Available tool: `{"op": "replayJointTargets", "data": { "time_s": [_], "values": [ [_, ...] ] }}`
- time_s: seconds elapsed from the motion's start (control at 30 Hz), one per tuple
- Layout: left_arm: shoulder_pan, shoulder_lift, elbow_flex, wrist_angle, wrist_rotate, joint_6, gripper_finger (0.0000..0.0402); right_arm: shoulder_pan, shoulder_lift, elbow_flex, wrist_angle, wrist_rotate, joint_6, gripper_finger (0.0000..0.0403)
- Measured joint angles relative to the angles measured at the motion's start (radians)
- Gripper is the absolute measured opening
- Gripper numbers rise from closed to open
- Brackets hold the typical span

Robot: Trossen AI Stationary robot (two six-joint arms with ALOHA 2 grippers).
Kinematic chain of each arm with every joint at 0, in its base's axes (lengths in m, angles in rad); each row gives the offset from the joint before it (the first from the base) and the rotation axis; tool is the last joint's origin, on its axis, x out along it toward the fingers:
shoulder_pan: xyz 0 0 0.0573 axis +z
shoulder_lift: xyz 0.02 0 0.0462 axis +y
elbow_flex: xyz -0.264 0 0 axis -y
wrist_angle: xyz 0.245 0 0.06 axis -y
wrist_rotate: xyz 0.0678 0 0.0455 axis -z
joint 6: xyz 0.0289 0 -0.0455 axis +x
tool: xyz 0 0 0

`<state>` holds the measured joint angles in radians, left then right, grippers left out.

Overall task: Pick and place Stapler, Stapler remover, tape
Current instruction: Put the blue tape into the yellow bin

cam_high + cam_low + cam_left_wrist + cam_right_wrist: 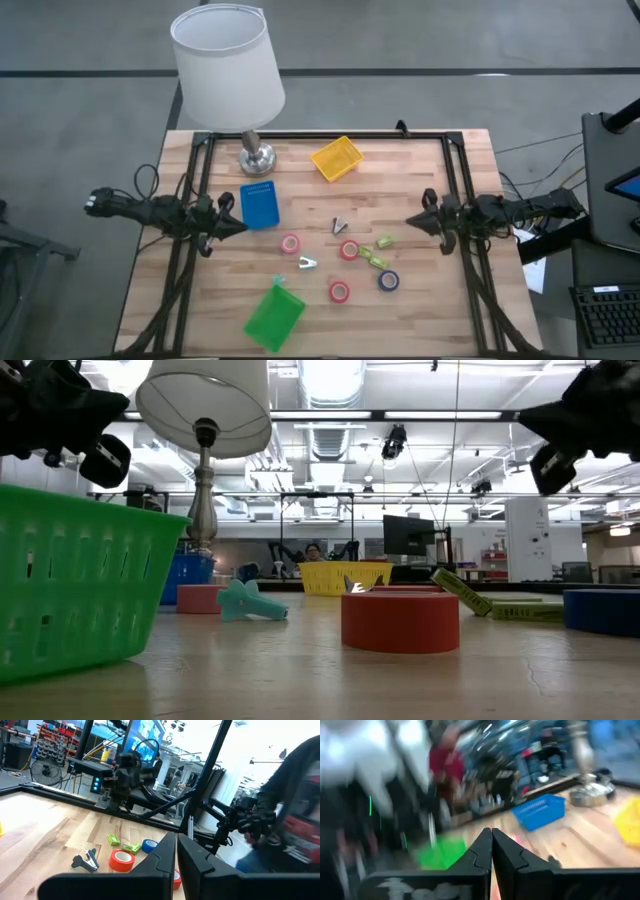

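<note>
Several small tape rolls lie flat on the wooden table: a pink one [290, 243], two red ones [349, 250] [339, 291] and a dark blue one [388, 281]. A dark staple remover [341, 224] and a teal one [307, 263] lie among them, beside three lime-green oblong pieces [375, 252]. My left gripper [235, 225] hovers shut above the table's left side, next to the blue basket. My right gripper [412, 220] hovers shut at the right side. Both fingertip pairs meet in the wrist views [176, 839] [491, 832].
A blue basket [260, 205], a yellow basket [336, 158] and a green basket [273, 317] stand on the table. A white-shaded lamp [257, 158] stands at the far edge. A black frame rail [320, 136] borders the table. A person in red shows in the room beyond [445, 762].
</note>
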<state>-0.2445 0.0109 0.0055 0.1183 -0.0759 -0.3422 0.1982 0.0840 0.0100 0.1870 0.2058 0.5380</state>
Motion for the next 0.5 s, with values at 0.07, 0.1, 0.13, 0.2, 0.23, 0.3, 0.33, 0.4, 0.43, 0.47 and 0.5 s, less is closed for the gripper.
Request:
{"op": "replayJointTargets", "data": {
  "time_s": [0.07,0.1,0.13,0.2,0.23,0.3,0.33,0.4,0.43,0.47,0.5],
  "values": [
    [0.000,0.000,0.000,0.016,-0.018,0.025,0.0019,-0.001,0.003,0.001,0.005,0.170,0.270,0.0008],
    [0.000,0.002,0.000,0.054,-0.055,0.027,0.0019,-0.001,0.003,0.000,0.001,0.236,0.400,0.0008],
    [-0.001,0.005,0.000,0.114,-0.114,0.021,0.0019,-0.001,0.007,0.000,0.001,0.282,0.506,0.0008],
    [-0.001,0.007,0.000,0.293,-0.265,-0.058,0.0019,-0.001,0.017,0.000,0.017,0.324,0.580,0.0008],
    [-0.001,0.009,0.000,0.388,-0.345,-0.114,0.0020,-0.001,0.022,0.000,0.036,0.323,0.597,0.0008],
    [0.000,0.009,-0.001,0.540,-0.494,-0.196,0.0021,-0.001,0.038,0.000,0.071,0.320,0.685,0.0008],
    [0.000,0.009,-0.001,0.611,-0.561,-0.211,0.0021,-0.004,0.047,0.000,0.089,0.320,0.722,0.0008],
    [0.000,0.009,-0.001,0.735,-0.686,-0.203,0.0019,-0.005,0.065,0.000,0.131,0.314,0.752,0.0009],
    [0.001,0.009,-0.001,0.787,-0.748,-0.169,0.0019,-0.006,0.076,0.000,0.145,0.303,0.757,0.0009],
    [0.000,0.009,-0.001,0.832,-0.812,-0.122,0.0018,-0.005,0.089,0.001,0.146,0.289,0.762,0.0011],
    [0.001,0.010,-0.001,0.859,-0.871,-0.087,0.0019,-0.006,0.102,0.005,0.133,0.266,0.767,0.0014]
  ]
}}
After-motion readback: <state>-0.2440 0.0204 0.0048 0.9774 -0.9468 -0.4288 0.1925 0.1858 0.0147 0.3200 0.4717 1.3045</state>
